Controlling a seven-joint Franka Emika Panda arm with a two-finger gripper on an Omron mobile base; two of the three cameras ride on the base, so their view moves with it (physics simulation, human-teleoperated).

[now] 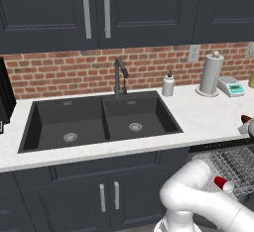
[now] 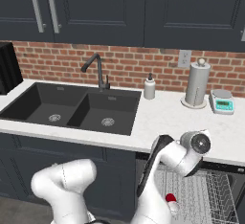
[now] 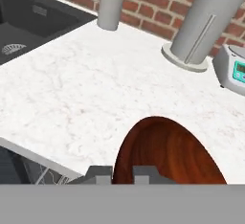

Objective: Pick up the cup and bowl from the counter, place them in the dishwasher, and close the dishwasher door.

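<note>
Gripper (image 3: 122, 174) fingertips sit nearly shut at the near rim of the bowl (image 3: 167, 153), apparently pinching that rim, though the contact itself is cut off at the bottom of the hand view. Near the base, the cup (image 2: 171, 199) already lies in the wire rack of the dishwasher (image 2: 201, 192), so the bowl step looks to be in hand. Next comes a lift clear of the counter (image 3: 81, 94), then a swing down to the rack without tipping the bowl. The dishwasher door stands open. Farther right stand the paper towel roll (image 3: 206, 22) and a scale (image 3: 234, 72); far left, the soap bottle (image 3: 111, 5) beside the sink (image 1: 99, 122).
</note>
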